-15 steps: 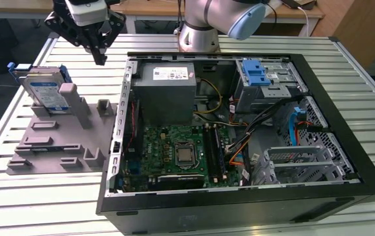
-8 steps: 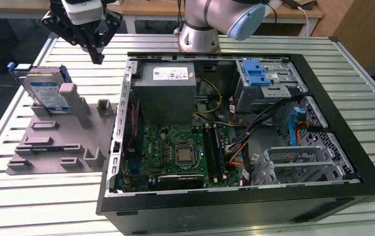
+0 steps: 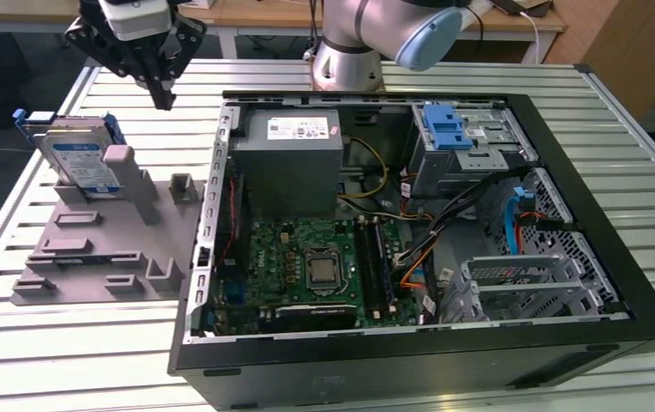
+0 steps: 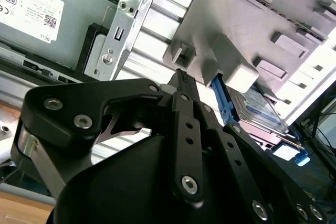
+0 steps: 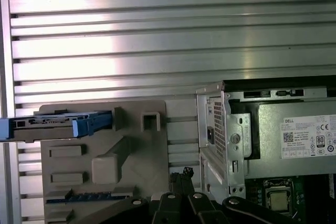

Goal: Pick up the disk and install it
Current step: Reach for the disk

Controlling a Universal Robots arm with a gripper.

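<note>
The disk is a silver hard drive with a white-and-blue label and blue rails. It stands on edge in a slot at the back of the grey holder, on the exterior view's left. My gripper hangs above the table behind the holder, between the disk and the open computer case. Its fingers are shut together with nothing between them. In both wrist views the closed fingertips point toward the holder, with the disk off to one side.
The case holds a grey power-supply box, a motherboard and a metal drive cage with a blue latch at the back right. The arm's base stands behind the case on the slatted metal table.
</note>
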